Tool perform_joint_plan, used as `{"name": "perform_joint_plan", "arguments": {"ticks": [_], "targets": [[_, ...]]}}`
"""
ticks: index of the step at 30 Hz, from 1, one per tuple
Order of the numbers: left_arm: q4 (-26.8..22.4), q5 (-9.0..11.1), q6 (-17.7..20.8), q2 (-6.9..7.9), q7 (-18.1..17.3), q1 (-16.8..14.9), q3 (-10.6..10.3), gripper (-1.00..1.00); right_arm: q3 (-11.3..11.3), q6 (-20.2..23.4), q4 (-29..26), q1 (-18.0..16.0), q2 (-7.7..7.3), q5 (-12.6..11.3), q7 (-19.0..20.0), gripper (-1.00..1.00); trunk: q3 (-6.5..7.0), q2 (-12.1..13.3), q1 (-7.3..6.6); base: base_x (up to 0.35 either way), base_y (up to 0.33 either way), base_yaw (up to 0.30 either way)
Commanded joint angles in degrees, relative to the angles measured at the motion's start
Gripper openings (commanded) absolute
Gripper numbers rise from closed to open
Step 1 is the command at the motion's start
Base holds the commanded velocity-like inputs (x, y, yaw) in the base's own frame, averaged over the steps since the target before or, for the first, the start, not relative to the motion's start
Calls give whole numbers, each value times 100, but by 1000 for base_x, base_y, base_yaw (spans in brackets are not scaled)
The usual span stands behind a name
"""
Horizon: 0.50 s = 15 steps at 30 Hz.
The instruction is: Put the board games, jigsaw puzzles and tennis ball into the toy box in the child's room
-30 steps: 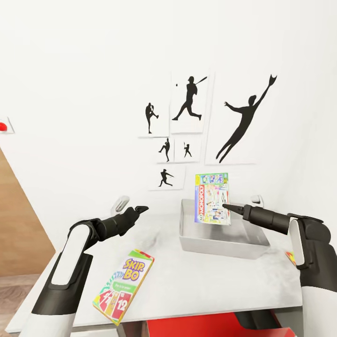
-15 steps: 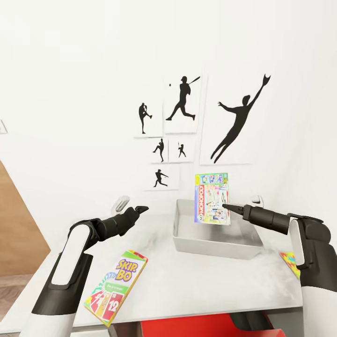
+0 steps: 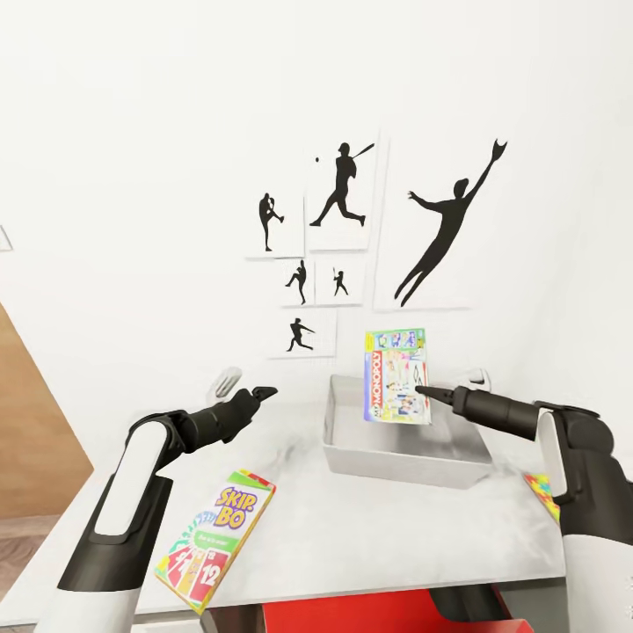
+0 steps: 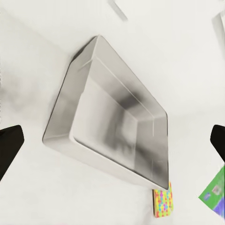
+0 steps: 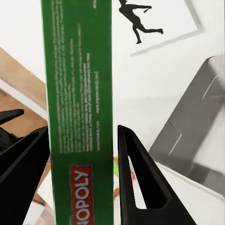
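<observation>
The white MONOPOLY board game [image 3: 396, 376] hangs upright above the far part of the pale grey toy box [image 3: 400, 457], with my right gripper [image 3: 420, 389] shut on its edge. In the right wrist view its green side [image 5: 79, 93] sits between the two black fingers [image 5: 136, 173]. The SKIP-BO board game [image 3: 215, 549] lies flat at the table's [image 3: 369, 536] front edge, partly over it. My left gripper [image 3: 262, 393] hovers open left of the bin [image 4: 112, 122], which is empty inside. One jigsaw puzzle [image 3: 541, 492] lies to the right of the bin [image 4: 162, 204].
The table stands against a white wall with black baseball silhouette posters [image 3: 352, 229]. A red object [image 3: 378, 615] shows under the front edge. A wooden panel [image 3: 35, 422] stands at the left.
The whole picture has shifted a little to the left, so the camera has moved. Both arms keep their pose, and the MONOPOLY box stays in the right gripper.
</observation>
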Motion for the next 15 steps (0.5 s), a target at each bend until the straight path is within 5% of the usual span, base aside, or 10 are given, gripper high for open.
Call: {"name": "perform_joint_plan", "arguments": {"ticks": [1, 6, 15], "targets": [[-8, 57, 7, -1, 58, -5, 10, 100, 21, 54, 99, -25, -5, -28, -56, -100, -14, -13, 4, 0, -1, 0], [-21, 58, 7, 5, 47, 0, 42, 100, 133, 54, 692, -336, -9, 35, -456, -100, -14, -13, 4, 0, 0, 0], [-23, 64, 5, 2, 50, 2, 49, 100, 215, 54, 3300, -1728, -1, 71, -1802, -100, -14, -13, 4, 0, 0, 0]]}}
